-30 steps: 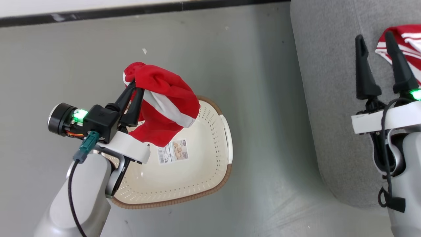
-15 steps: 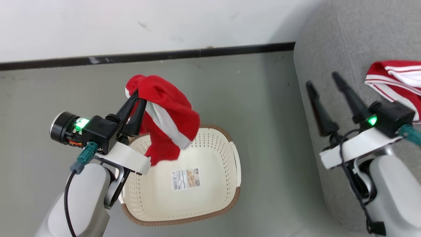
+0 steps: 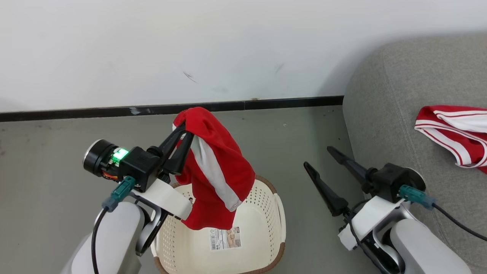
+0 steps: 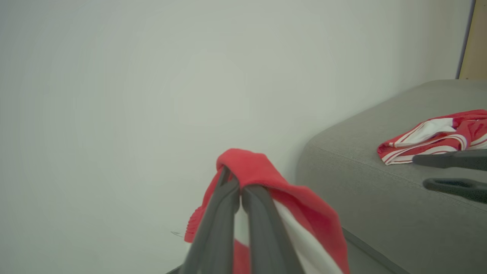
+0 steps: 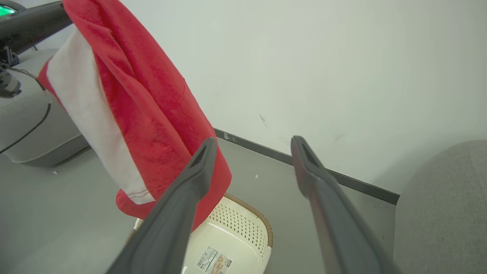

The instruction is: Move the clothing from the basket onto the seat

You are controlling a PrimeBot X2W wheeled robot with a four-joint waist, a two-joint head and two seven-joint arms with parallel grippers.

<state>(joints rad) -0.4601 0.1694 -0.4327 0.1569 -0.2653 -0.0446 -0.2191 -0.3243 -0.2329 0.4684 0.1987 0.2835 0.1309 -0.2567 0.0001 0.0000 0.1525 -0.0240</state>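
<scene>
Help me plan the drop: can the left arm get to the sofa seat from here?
Probably, though the open right gripper stands between the left gripper, shut on the red garment above the basket, and the seat.

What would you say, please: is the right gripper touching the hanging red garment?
Apart. The head view shows bare floor between the right gripper and the garment.

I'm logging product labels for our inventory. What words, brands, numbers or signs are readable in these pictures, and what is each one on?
Nothing can be read as text.
label on the bottom of the basket: a barcode and small print, too small to read.
red garment held in the left tool: no lettering shows.
striped garment on the seat: bands and stripes, no lettering shows.
</scene>
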